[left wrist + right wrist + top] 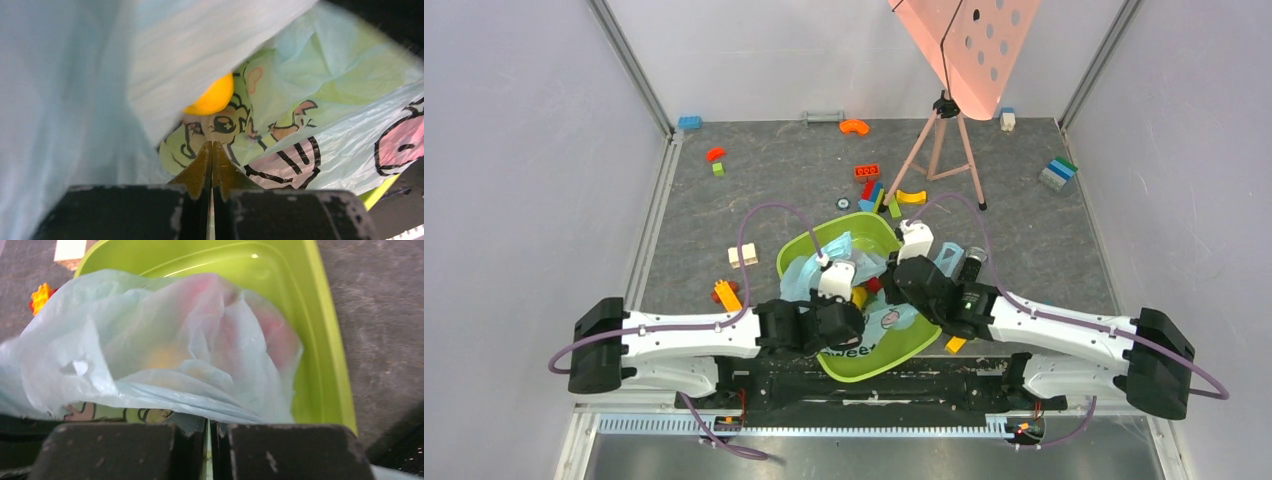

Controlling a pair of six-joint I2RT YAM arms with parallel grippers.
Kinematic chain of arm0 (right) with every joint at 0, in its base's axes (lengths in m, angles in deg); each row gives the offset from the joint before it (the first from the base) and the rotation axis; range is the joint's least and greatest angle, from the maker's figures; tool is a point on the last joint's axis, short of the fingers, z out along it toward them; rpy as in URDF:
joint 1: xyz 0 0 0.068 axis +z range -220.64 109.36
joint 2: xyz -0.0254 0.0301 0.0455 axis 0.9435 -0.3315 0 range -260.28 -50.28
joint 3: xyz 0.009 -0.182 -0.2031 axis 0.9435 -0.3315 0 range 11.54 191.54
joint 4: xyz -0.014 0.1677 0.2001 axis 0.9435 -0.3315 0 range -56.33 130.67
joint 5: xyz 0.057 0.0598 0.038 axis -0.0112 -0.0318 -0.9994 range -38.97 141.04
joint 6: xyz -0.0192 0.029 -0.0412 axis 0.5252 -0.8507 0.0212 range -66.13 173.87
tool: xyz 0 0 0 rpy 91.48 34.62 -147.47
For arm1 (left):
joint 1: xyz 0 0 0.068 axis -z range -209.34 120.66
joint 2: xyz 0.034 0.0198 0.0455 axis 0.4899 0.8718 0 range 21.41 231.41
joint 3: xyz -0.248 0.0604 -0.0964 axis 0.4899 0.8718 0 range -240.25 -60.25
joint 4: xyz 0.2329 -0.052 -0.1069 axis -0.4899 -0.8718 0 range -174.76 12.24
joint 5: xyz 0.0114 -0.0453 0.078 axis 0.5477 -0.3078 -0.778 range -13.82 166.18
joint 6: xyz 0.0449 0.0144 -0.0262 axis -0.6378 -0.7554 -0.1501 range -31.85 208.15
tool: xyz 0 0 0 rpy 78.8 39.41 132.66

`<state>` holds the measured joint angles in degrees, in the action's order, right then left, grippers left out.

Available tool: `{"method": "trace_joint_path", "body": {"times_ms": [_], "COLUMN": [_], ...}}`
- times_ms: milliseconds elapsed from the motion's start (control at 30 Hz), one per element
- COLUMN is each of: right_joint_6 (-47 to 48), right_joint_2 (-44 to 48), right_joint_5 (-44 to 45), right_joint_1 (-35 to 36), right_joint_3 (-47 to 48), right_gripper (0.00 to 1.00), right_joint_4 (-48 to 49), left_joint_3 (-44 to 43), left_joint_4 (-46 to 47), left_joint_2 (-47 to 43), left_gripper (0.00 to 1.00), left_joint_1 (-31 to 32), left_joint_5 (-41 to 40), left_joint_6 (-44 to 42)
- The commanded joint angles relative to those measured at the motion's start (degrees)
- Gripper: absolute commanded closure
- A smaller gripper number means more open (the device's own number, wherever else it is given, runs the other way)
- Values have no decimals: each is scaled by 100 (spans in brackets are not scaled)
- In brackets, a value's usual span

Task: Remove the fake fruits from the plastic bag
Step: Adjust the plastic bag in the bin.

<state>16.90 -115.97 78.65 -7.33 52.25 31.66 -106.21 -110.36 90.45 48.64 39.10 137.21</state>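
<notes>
The plastic bag (809,270) lies crumpled in the lime-green tub (824,238) in the top view. A yellow fruit (859,297) and a red fruit (875,285) show at its opening. My left gripper (212,146) is shut, its tips pinched into the printed film of the bag (310,125), with the yellow fruit (214,95) just beyond under a fold. My right gripper (207,421) is shut on the bag's edge (165,350). Red (275,332) and yellow (162,357) shapes show faintly through the film. The green apple is hidden.
The tub's wall (310,315) stands right behind the bag. Toy blocks lie around: a cream one (744,254), an orange one (726,293), and several at the back (869,180). A tripod (944,140) with a pink panel stands at the back right. A black cylinder (972,262) lies right of the tub.
</notes>
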Motion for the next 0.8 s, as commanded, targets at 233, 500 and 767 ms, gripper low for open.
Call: {"method": "trace_joint_path", "body": {"times_ms": [233, 500, 767], "right_joint_6": [346, 505, 700], "right_joint_2": [-41, 3, 246], "right_joint_5": [-121, -74, -112], "right_joint_1": [-991, -1102, -1584], "right_joint_3": [-2, 17, -47], "right_gripper": [100, 100, 100], "right_joint_4": [88, 16, -139], "left_joint_3": [715, 905, 1105], "left_joint_4": [-278, -387, -714], "left_joint_2": [-900, -1180, -1590], "left_gripper": [98, 98, 98], "left_joint_1": [-18, -14, -15], "left_joint_5": [-124, -109, -158], "left_joint_6": [972, 1052, 1218]}}
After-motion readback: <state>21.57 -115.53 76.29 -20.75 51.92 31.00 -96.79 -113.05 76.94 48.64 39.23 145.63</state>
